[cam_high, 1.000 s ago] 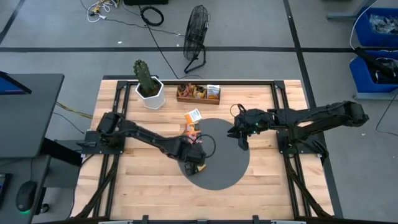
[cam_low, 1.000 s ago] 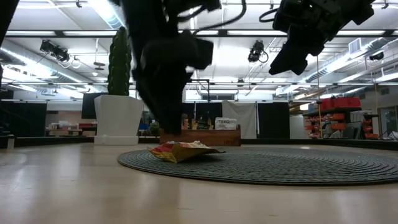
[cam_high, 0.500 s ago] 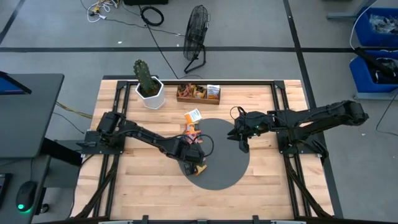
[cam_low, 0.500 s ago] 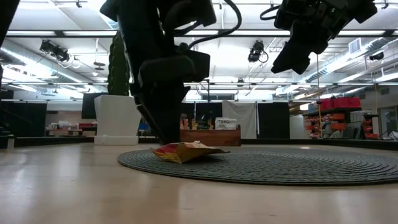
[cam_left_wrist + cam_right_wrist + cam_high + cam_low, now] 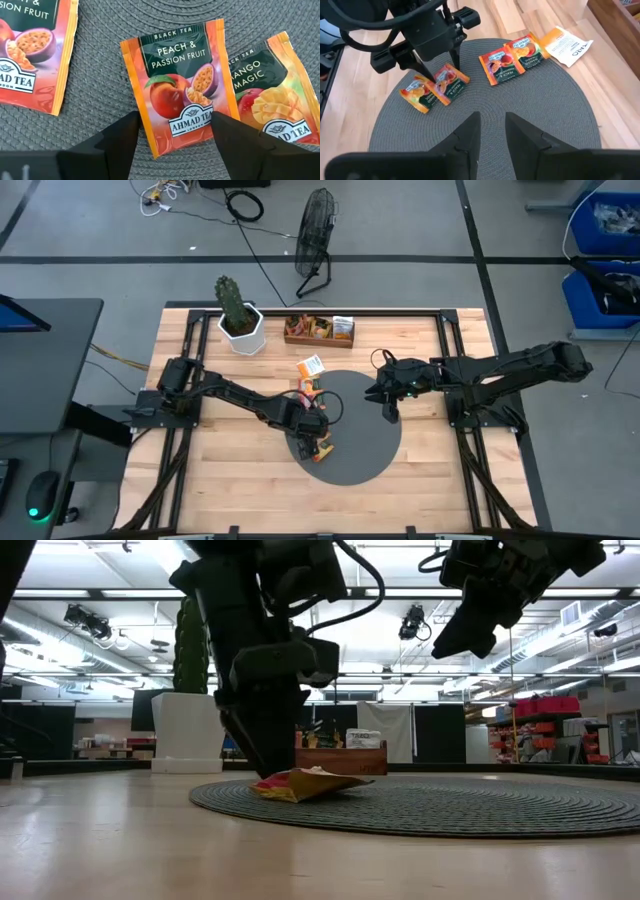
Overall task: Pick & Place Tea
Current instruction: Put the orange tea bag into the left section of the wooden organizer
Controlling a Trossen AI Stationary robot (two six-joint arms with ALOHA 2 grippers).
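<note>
From above, you had the left gripper (image 5: pixel 318 444) low over the grey disc (image 5: pixel 365 455) on the wooden bench (image 5: pixel 215 480), at the disc's left part, with orange tea sachets (image 5: pixel 325 450) just under it; two more sachets (image 5: pixel 308 389) lay at the disc's upper left rim, and an orange and white sachet (image 5: pixel 311 365) lay on the bare bench just beyond them. The wooden tray (image 5: pixel 318 331) with further sachets stood at the far edge beside the potted cactus (image 5: pixel 238 315). Your right gripper (image 5: pixel 388 402) hung over the disc's upper right part, well apart from the tea. At bench level, you saw the left gripper (image 5: pixel 268 762) reaching down to a crumpled orange sachet (image 5: pixel 303 783) at the near rim of the disc (image 5: pixel 480 808), with the right gripper (image 5: pixel 470 635) high in the air. Through the left wrist camera, the jaws stood apart, one finger (image 5: pixel 112 145) on each side of the lower end of a peach and passion fruit sachet (image 5: pixel 182 90); a mango sachet (image 5: pixel 270 107) lay tucked partly under its edge, and another peach sachet (image 5: pixel 30 55) lay apart on the other side. Through the right wrist camera, that arm's fingers (image 5: pixel 462 142) stood a little apart with nothing between them, and you saw the left gripper (image 5: pixel 442 75) down on the pair of sachets (image 5: pixel 437 89).
</note>
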